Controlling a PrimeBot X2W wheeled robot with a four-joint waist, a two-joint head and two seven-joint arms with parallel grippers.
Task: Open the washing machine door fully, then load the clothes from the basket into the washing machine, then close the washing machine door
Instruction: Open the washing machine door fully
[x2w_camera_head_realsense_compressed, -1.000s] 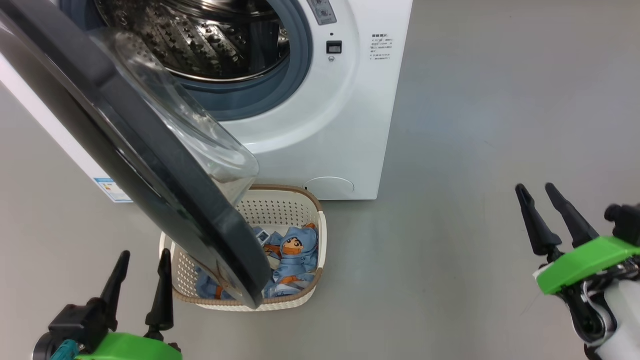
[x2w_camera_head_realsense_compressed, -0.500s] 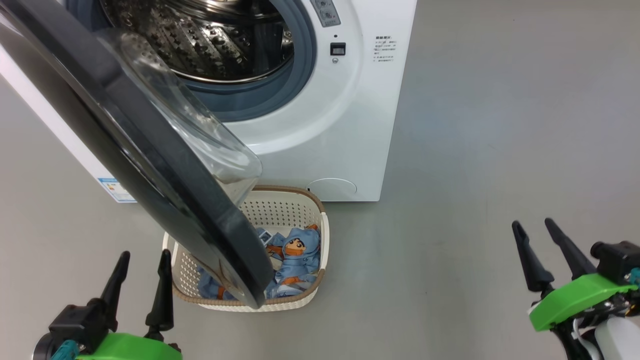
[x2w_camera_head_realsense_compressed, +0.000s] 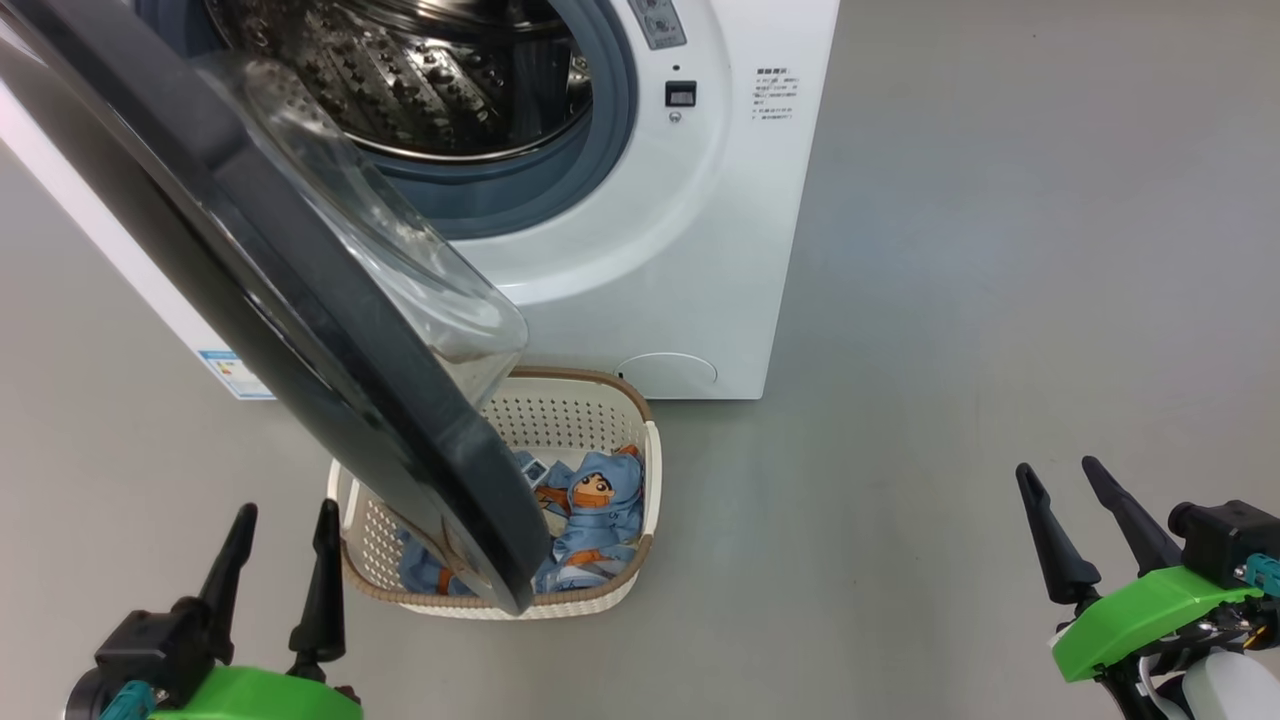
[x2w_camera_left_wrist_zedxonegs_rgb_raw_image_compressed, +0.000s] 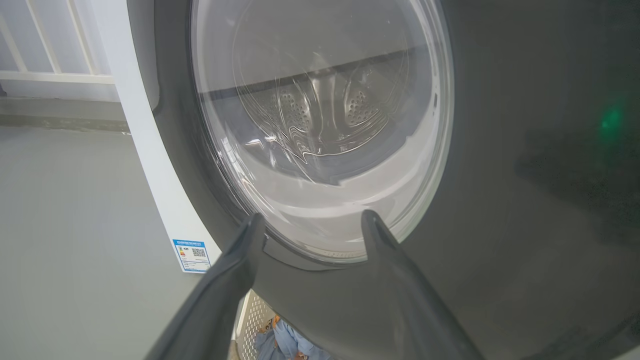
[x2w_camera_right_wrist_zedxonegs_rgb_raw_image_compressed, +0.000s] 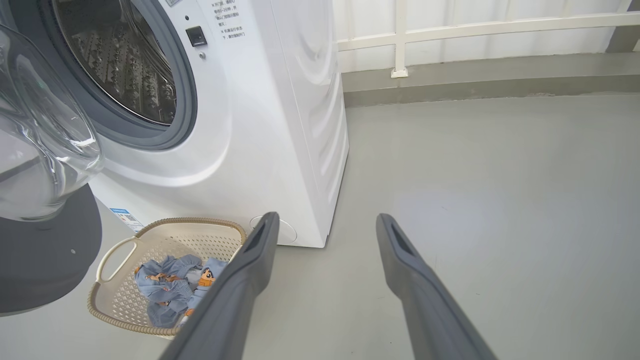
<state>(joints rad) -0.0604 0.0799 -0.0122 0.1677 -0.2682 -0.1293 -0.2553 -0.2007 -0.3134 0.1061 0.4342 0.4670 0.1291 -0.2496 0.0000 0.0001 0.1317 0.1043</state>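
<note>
Washing machine door (x2w_camera_head_realsense_compressed: 300, 330) swung partway out, overhanging the basket (x2w_camera_head_realsense_compressed: 640, 405) on the floor at the washing machine (x2w_camera_head_realsense_compressed: 680, 250) front and blocking reach to the clothes (x2w_camera_head_realsense_compressed: 595, 510). Left gripper (x2w_camera_head_realsense_compressed: 287, 508) and right gripper (x2w_camera_head_realsense_compressed: 1055, 466) spread apart, empty, ready.

The washing machine door (x2w_camera_head_realsense_compressed: 330, 380) hangs out over the left half of the basket (x2w_camera_head_realsense_compressed: 650, 480) — my left gripper (x2w_camera_head_realsense_compressed: 287, 506) faces its black rim, no way through. From my right gripper (x2w_camera_head_realsense_compressed: 1055, 464) the grey floor (x2w_camera_head_realsense_compressed: 900, 330) lies bare up to the basket and the drum mouth (x2w_camera_head_realsense_compressed: 420, 80)
</note>
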